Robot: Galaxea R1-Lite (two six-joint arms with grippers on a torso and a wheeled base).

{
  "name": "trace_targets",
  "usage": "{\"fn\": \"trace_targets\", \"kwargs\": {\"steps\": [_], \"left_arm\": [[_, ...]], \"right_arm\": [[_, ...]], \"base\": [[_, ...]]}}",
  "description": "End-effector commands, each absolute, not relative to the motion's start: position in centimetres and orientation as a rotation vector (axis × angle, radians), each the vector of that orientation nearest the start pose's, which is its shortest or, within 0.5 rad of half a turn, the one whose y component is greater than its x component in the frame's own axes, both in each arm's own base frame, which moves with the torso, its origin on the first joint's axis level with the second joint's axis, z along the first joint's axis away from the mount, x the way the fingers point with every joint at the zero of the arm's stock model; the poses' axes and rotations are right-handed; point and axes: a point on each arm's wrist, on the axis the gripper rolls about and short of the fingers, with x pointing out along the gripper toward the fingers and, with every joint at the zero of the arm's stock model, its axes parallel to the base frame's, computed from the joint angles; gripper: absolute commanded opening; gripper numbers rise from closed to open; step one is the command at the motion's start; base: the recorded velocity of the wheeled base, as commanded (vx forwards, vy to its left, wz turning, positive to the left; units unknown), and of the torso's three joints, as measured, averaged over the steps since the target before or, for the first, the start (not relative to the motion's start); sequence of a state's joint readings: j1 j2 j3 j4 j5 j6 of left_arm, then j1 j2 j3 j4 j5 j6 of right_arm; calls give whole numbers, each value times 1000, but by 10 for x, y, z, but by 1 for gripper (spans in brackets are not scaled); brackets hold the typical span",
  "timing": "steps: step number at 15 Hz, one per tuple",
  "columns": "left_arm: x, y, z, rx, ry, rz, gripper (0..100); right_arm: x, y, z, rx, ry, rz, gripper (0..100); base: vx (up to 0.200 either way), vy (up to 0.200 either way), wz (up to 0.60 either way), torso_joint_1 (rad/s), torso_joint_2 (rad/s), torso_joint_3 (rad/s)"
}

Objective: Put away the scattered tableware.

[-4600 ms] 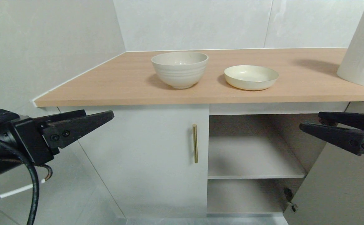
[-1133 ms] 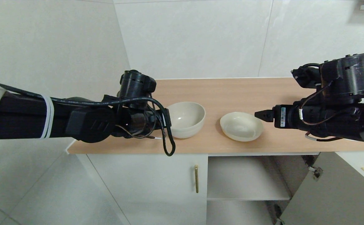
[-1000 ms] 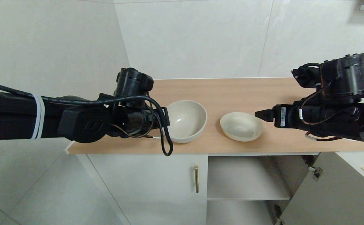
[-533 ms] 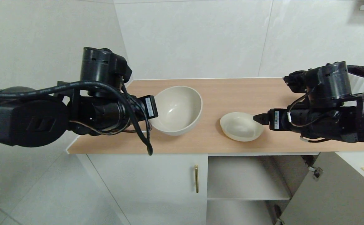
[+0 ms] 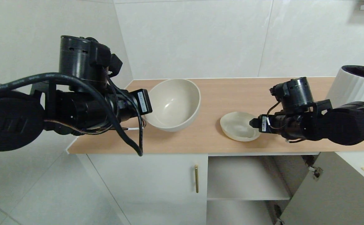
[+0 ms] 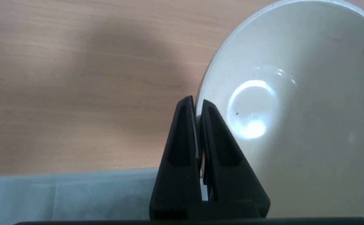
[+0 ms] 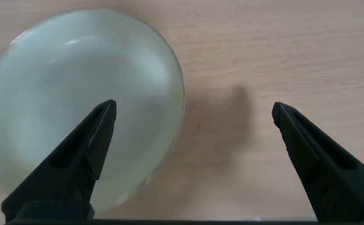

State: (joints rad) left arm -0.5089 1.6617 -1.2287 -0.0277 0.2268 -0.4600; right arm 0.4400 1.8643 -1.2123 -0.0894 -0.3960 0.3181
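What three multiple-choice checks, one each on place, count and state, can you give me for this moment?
1. Where is the plate?
A. on the counter
B. on the cabinet shelf
C. on the floor

2. How many dishes are in view?
A. one
B. three
C. two

3. What is the left gripper doing?
A. hanging open
B. shut on the rim of the bowl
C. shut on the plate

Answers:
1 A: it lies flat on the wood, with the open right gripper at its edge.
2 C: only the bowl and the plate.
3 B: the left wrist view shows the rim pinched and the bowl tilted.
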Motion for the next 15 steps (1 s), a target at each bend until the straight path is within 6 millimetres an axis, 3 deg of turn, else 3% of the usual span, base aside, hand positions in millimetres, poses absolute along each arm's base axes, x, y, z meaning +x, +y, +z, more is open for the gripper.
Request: {"fn": "trace_targets", "kwargs": {"steps": [1, 2, 3, 8, 12, 15], "left_arm": [[273, -147, 255, -307, 431, -186, 0], [273, -147, 255, -308, 431, -186, 0], [273, -146, 255, -309, 430, -186, 0], [271, -145, 258, -312, 423, -188, 0], [263, -147, 257, -295, 432, -218, 0], [249, -141, 250, -284, 454, -232, 0]], "right_arm": [[337, 147, 174, 77, 526, -46, 100], [338, 148, 173, 77, 524, -46, 100], [339, 148, 172, 82, 526, -46, 0], [342, 150, 170, 95, 517, -44, 0], [310, 136, 222, 181, 410, 13, 0], [288, 128, 241, 210, 409, 95, 0]], "base": [[0, 0, 0, 0, 0, 0], [0, 0, 0, 0, 0, 0], [0, 0, 0, 0, 0, 0], [0, 0, 0, 0, 0, 0], [0, 0, 0, 0, 0, 0], [0, 0, 0, 0, 0, 0]]}}
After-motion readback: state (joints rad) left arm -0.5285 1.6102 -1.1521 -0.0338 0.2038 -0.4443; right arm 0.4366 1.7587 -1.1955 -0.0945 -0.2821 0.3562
